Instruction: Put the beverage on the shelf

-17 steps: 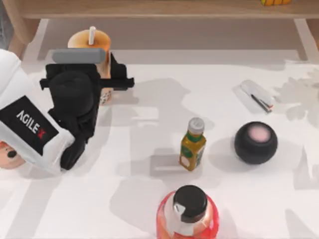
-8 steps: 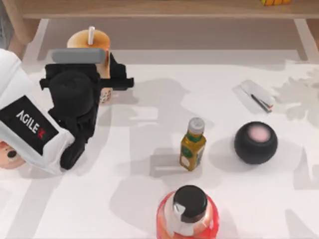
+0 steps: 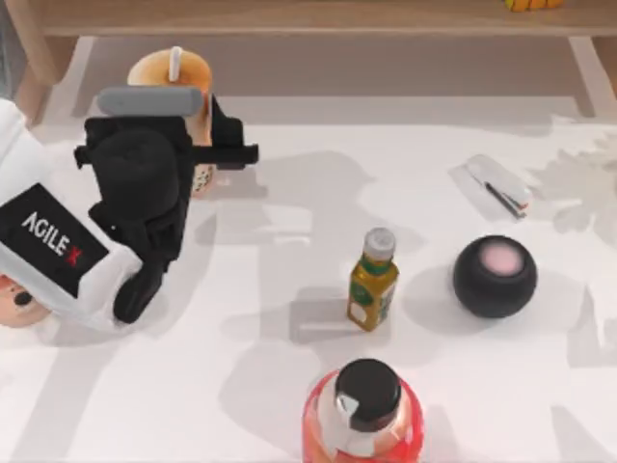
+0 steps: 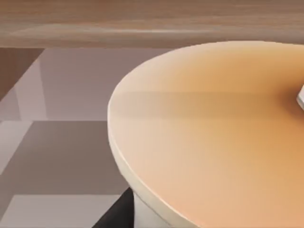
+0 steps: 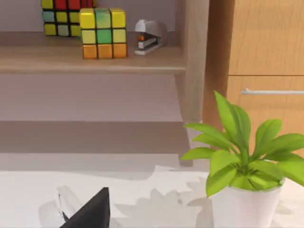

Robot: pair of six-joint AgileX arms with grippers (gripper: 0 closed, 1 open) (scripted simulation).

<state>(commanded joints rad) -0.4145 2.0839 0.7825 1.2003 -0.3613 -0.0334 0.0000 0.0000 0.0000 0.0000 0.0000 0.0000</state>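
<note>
Tabletop (image 3: 289,289): white, carrying everything below.
Shelf (image 3: 308,17): a long light-brown board across the 12 o'clock edge of the top view, with a wooden side support at its left end; my right wrist view shows its board (image 5: 90,59) holding two colour cubes (image 5: 102,32) and a small stapler (image 5: 149,35).
My left arm: reaches in from 9 o'clock, its white link marked AgileX.
My left pincer (image 3: 198,145): at about 10 o'clock on the tabletop, its black fingers closed around the beverage's side, holding it.
Beverage (image 3: 172,72): upright orange-tan cup with a white straw, in front of the shelf near its left support, pearls at its base; its lid (image 4: 213,137) sits close under my left wrist camera.
Red bottle (image 3: 362,415): black cap, at 6 o'clock.
Black ball (image 3: 495,277): at 3 o'clock, pink spot on top.
Yellow-green bottle (image 3: 373,280): grey cap, near centre, left of the ball.
Potted plant (image 5: 242,161): green leaves, white pot, seen from my right wrist.
My right pincer: I cannot tell its state.
</note>
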